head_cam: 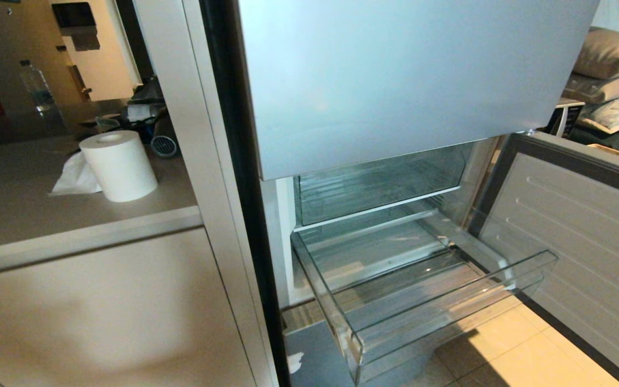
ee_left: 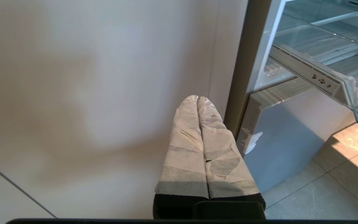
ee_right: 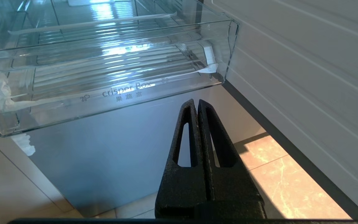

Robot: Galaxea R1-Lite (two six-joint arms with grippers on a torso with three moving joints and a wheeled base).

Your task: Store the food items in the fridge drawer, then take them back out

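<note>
The fridge drawer [head_cam: 449, 301], a clear plastic bin with a ribbed bottom, is pulled out of the open fridge and holds nothing; its front lip [ee_right: 110, 96] reads "Crisper Box". No food items show in any view. My right gripper [ee_right: 196, 102], black, is shut and empty, low in front of the drawer's front lip. My left gripper [ee_left: 197, 98], wrapped in pale tape, is shut and empty, facing the beige cabinet panel beside the fridge. Neither arm appears in the head view.
The lower fridge door [head_cam: 583, 252] stands open on the right. A second clear compartment [head_cam: 379, 188] sits above the drawer. On the counter at left stand a paper towel roll [head_cam: 120, 164] and a water bottle [head_cam: 36, 86]. Tiled floor [head_cam: 524, 355] lies below.
</note>
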